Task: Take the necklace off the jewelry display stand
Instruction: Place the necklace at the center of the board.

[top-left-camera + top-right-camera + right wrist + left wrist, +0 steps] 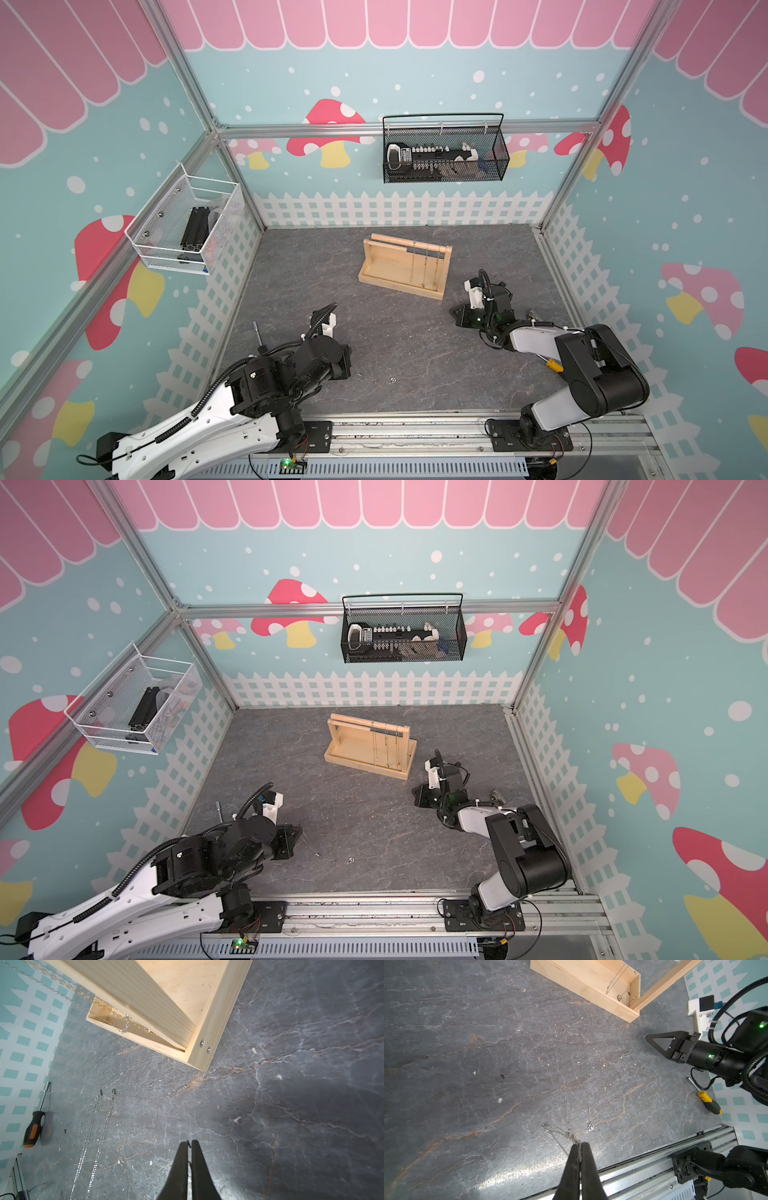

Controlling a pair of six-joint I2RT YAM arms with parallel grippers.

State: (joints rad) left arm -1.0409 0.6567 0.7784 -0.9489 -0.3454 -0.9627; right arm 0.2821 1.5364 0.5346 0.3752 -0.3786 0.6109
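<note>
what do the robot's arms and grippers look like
The left arm and right arm both have white link shells with bulky black joints. Black ribbed cable conduit runs along the left one. The left gripper and right gripper have slim black tapering fingers. Side-on, the right's are triangular with a cut-out. A white camera mount and green lights sit behind it.

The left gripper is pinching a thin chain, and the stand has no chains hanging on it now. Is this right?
Not quite. The stand is not bare: several chains hang from its rods in both top views, and the left wrist view shows their lower ends in its tray. The rest holds: the left gripper is pinching a thin chain.
</note>
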